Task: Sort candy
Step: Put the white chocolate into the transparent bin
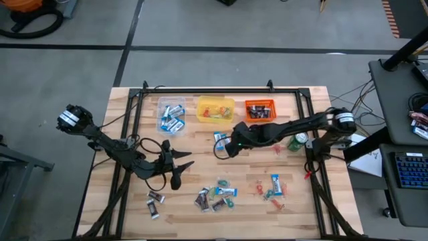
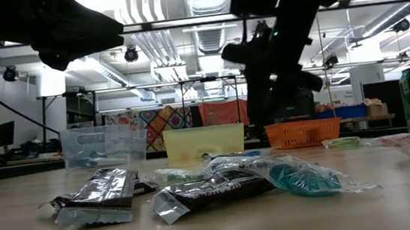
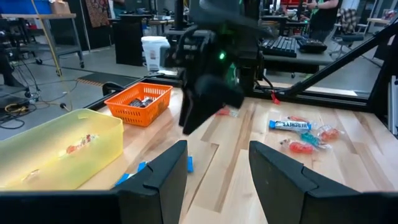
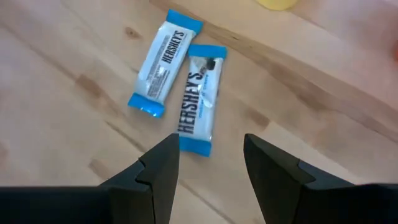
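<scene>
Two blue-and-white candy bars (image 4: 165,59) (image 4: 199,96) lie side by side on the wooden table, seen also in the high view as a candy pair (image 1: 219,138). My right gripper (image 4: 208,168) hovers open just above them, tilted downward, and touches nothing; the high view puts this right gripper (image 1: 222,148) at mid-table. My left gripper (image 1: 182,169) waits open at centre-left, pointing level across the table, empty in its own view (image 3: 217,174). A mixed candy pile (image 1: 215,197) lies near the front edge. More candy (image 1: 271,187) lies to its right, and dark pieces (image 1: 155,201) to its left.
Along the far side stand a clear tub (image 1: 171,115) holding blue-and-white candy, a yellow tub (image 1: 215,109) and an orange tub (image 1: 259,110). A green can (image 1: 299,140) stands right of my right gripper. A dark frame (image 1: 221,89) borders the table.
</scene>
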Action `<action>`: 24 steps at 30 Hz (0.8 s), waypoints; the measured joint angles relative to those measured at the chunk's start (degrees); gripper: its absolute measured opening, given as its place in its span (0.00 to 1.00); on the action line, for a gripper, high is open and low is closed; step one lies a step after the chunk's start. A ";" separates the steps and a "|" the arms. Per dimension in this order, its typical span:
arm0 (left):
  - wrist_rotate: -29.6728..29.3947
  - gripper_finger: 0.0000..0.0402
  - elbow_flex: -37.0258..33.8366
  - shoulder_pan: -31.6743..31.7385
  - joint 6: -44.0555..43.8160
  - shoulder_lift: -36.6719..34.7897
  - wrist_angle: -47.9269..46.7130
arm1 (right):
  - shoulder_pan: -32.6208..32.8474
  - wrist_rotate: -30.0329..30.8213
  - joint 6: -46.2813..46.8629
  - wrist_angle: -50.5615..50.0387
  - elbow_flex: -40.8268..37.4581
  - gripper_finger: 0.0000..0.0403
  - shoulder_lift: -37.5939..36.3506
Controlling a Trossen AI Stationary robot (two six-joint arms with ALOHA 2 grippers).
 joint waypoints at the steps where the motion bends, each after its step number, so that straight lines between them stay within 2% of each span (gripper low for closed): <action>1: -0.01 0.39 0.00 0.00 -0.03 0.00 0.01 | 0.00 0.06 0.00 -0.01 0.74 0.42 1.35; 10: -0.18 0.39 0.00 0.00 0.81 0.02 -0.01 | 0.02 0.08 -3.50 -0.23 9.12 0.42 12.46; 20: -0.17 0.39 0.02 0.00 1.10 0.04 -0.01 | -0.27 2.53 -4.90 -8.42 18.09 0.42 23.30; 24: -0.14 0.39 0.04 0.00 0.87 0.04 -0.01 | -0.28 2.40 -6.82 -10.03 19.95 0.35 25.89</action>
